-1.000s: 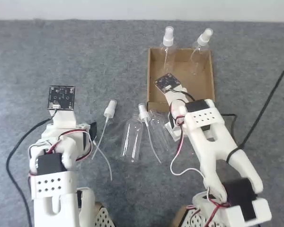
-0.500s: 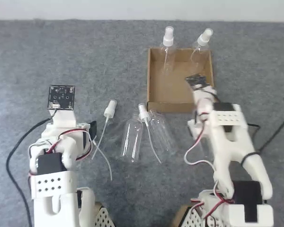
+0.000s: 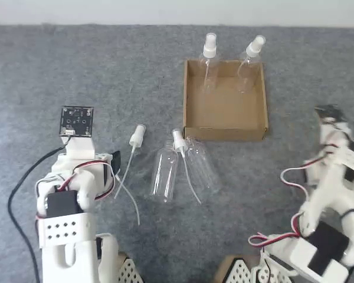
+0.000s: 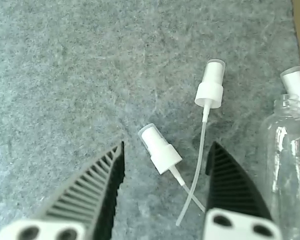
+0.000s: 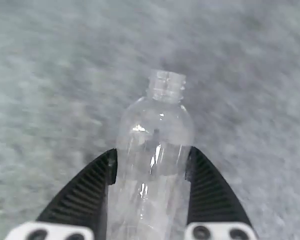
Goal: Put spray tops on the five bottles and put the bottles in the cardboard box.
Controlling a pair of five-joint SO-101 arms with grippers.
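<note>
Two capped bottles (image 3: 209,62) in box (image 3: 224,134). Right end effector (image 5: 152,152) clamped on uncapped bottle (image 5: 155,120), off to box's right. Left end effector (image 4: 167,149) wide open, empty, over loose spray tops (image 4: 209,91). Two bare bottles (image 3: 165,171) lie on table (image 3: 76,65). Three to finish.

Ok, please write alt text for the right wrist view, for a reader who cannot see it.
The right gripper holds a clear bottle between its black jaws. The threaded neck is bare, with no spray top, and the grey table lies behind it.

Left claw (image 4: 167,147) spread wide; right claw (image 5: 152,151) clamped on bottle (image 5: 155,120).
</note>
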